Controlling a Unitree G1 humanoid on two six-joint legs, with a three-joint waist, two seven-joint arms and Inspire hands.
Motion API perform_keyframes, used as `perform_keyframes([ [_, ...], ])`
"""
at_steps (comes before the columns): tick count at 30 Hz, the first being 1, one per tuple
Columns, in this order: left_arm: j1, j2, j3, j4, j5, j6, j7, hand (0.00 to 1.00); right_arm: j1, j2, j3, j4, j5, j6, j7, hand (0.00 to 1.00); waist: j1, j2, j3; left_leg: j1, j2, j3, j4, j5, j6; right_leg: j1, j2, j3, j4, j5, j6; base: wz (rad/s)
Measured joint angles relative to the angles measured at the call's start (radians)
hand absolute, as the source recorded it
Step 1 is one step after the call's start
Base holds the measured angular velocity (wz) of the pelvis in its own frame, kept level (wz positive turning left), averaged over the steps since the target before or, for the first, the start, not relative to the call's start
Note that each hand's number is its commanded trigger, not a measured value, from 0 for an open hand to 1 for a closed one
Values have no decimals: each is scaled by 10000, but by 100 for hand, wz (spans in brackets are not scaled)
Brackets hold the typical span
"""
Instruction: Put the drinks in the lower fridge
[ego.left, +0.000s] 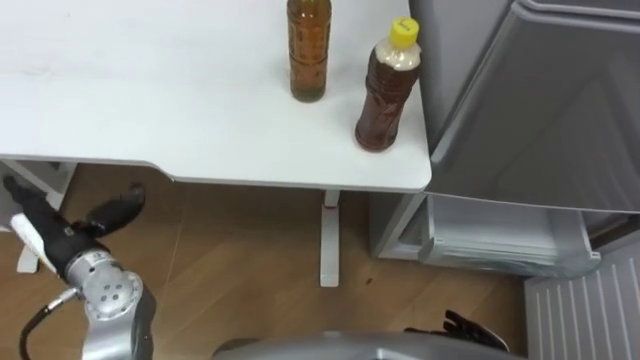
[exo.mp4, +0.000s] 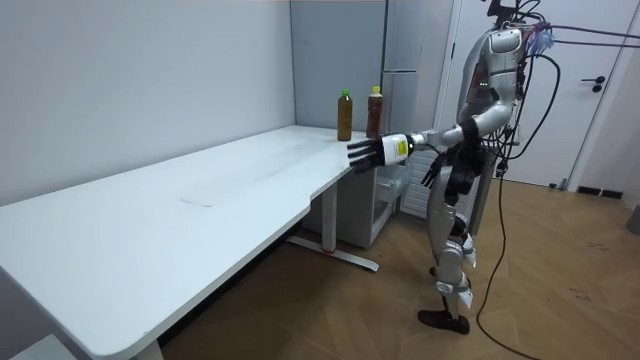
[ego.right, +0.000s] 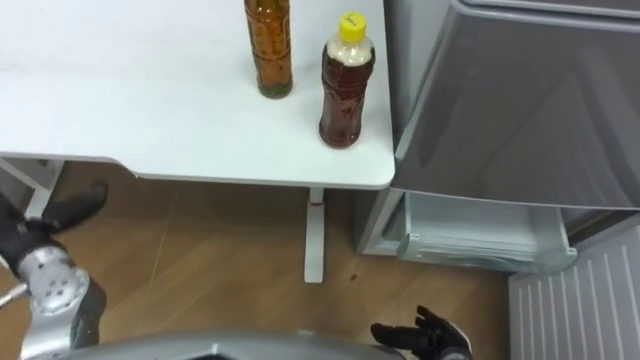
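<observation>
Two drinks stand on the white table (ego.left: 150, 90) near its right corner: an amber bottle (ego.left: 309, 50) and, to its right, a dark brown bottle with a yellow cap (ego.left: 387, 90). Beside the table is the grey fridge (ego.left: 540, 100), its lower compartment (ego.left: 500, 235) pulled open and showing a pale drawer. My left hand (ego.left: 70, 235) is stretched out below the table's front edge, left of the bottles, open with straight fingers and holding nothing. Low by my hip hangs my right hand (ego.right: 425, 335), relaxed and holding nothing. In the room view I stand at the table's end, facing the bottles (exo.mp4: 344, 115).
The table's white leg (ego.left: 329, 240) stands on the wooden floor under the table, left of the fridge. A white ribbed panel (ego.left: 580, 310) lies at the lower right. The table top stretches far to the left.
</observation>
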Motion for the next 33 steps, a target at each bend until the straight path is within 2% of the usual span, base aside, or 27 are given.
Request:
perform_keyframes([
  [2, 1, 3, -177, -890, 737, -13, 66, 0, 5, 6, 20, 19, -19, -119, 53, 0, -1, -30, -8, 1, -1, -21, 0, 0, 0, 1, 1, -2, -6, 0, 0, 0],
  [5, -24, 27, -514, -1837, 1579, -412, 51, 0, -1, 5, 18, 30, -6, -182, 96, 0, -20, 7, 2, 17, -3, -37, 3, 0, 0, 31, 1, -14, -10, 0, 0, 0],
  [9, -86, 108, -1018, -2814, 1638, -403, -173, 0, -33, 9, 26, 121, 50, -329, 83, 0, -122, -6, 13, -48, -5, -135, 50, 1, 1, 6, 1, -33, -10, -1, 0, 2],
  [12, -150, 311, -1485, -3957, 1634, -472, -769, 0, -270, 28, 124, 377, 84, -384, 112, 0, -194, -65, 29, -73, -10, -161, 51, 3, -1, 8, 0, -100, -24, -2, 2, 4],
  [14, -153, 327, -1625, -4147, 1635, -631, -1053, 0, -348, 28, 156, 483, 82, -443, 117, 0, -251, -91, 67, -47, -13, -160, 50, 2, -1, 0, 0, -84, -34, -3, 2, 0],
  [20, -563, 348, -2178, -4433, 1443, -643, -1998, 0, -753, 26, 472, 964, 110, -549, 154, 0, -355, -97, 122, -200, -17, -186, 140, 2, 0, -54, -2, -102, -41, -22, -6, 0],
  [26, -848, 465, -2735, -5194, 1133, -643, -2939, 0, -920, 26, 783, 1208, 254, -852, 224, 0, -610, -77, 108, -326, -17, -238, 142, 4, 1, -201, 4, -87, -37, -22, -6, 1],
  [31, -1433, 494, -3041, -5878, 749, -640, -3924, 0, -1003, 31, 836, 1312, 410, -864, 343, 0, -686, -41, 101, -251, -15, -221, 135, 4, 2, -157, 7, -16, -25, -21, -7, -1],
  [33, -1523, 485, -3145, -6054, 741, -640, -4311, 0, -1026, 31, 937, 1422, 545, -866, 366, 0, -719, 13, 73, -165, -5, -136, 119, 4, 2, -126, 11, 16, -10, -21, -7, -10],
])
